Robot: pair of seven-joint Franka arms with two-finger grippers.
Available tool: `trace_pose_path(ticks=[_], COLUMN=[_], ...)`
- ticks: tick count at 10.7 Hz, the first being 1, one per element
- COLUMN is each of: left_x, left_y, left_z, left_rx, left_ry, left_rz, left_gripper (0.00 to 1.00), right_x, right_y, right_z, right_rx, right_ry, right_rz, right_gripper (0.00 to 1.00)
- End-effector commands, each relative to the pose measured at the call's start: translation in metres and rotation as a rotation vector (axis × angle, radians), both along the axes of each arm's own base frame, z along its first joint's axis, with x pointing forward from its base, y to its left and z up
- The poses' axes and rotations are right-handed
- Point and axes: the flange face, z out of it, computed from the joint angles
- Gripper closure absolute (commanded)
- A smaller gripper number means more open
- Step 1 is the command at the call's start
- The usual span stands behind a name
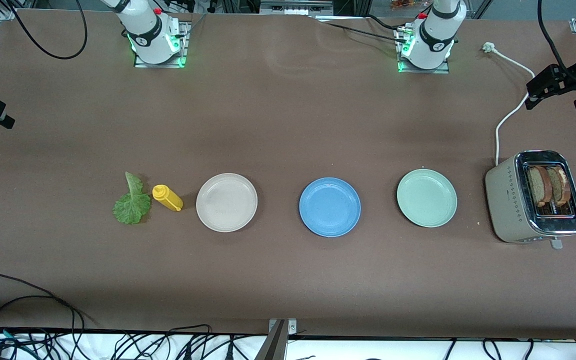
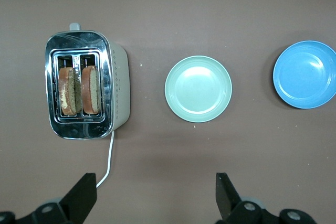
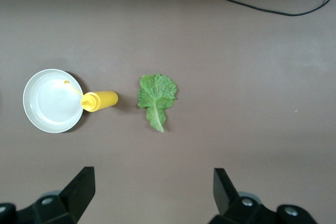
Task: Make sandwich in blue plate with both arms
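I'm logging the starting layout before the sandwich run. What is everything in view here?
blue plate: one, mid-blue, middle of the plate row
pale green plate: one, between blue plate and toaster
beige-white plate: one, beside the bottle
bread slices: two, brown, standing in the toaster slots
toaster: one, beige and chrome, left arm's end
lettuce leaf: one, green, right arm's end
squeeze bottle: one, yellow, standing between leaf and beige-white plate
left gripper: open, above the table by the toaster
right gripper: open, above the table by the leaf
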Motion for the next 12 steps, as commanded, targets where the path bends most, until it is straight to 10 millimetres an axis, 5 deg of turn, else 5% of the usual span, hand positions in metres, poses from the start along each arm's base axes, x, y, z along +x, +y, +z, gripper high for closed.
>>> trace_pose_path(ticks=[1,12], left_x=[0.001,0.001], left_y=[0.003,0.011], left_z=[0.003,0.001], left_rx=[-0.009,-0.01], left_ry=[0.009,0.021], left_rz=[-0.006,0.008], left_gripper=[0.0,0.0], right_x=[0.002,0.013], right_y=[-0.006,-0.008], right_z=[0.005,0.001], right_rx=[0.018,0.005], right_ry=[-0.018,-0.057], right_rz=[-0.001,-0.002], right_gripper=[0.0,0.0])
